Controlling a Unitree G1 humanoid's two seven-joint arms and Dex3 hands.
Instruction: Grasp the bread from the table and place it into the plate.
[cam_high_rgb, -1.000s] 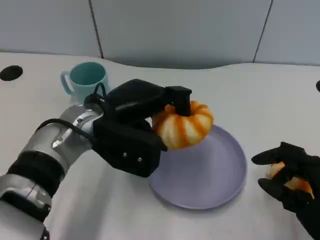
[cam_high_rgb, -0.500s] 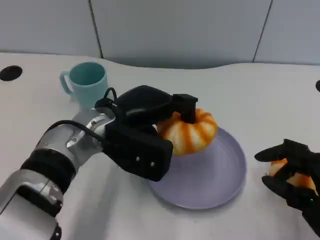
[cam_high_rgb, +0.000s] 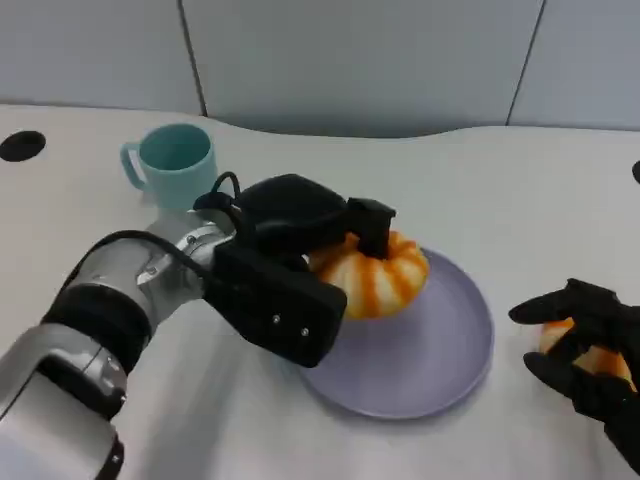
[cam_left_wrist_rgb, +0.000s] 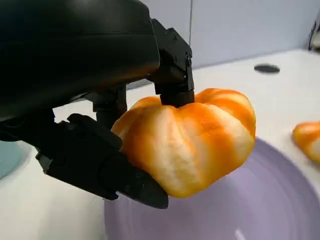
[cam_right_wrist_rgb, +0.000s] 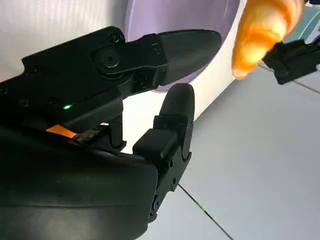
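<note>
Over the last second the left hand (cam_high_rgb: 285, 265) has swung the bread (cam_high_rgb: 372, 272) in and lowered it over the far-left part of the plate (cam_high_rgb: 440, 370), so it looks about ready to let go, though I can't tell if it's touching yet. Fingers (cam_left_wrist_rgb: 172, 65) are clamped top and bottom on the roll, which is roundish, its wider side running left-right. The right hand (cam_high_rgb: 590, 360) hovers above the counter (cam_high_rgb: 520, 190), fingers curled over another orange piece (cam_high_rgb: 592, 358).

Illumination is bright, even and diffuse. Soft shadows lie on the surface (cam_high_rgb: 520, 190). Head view slightly soft; near fingers (cam_right_wrist_rgb: 165, 45) blurred.
</note>
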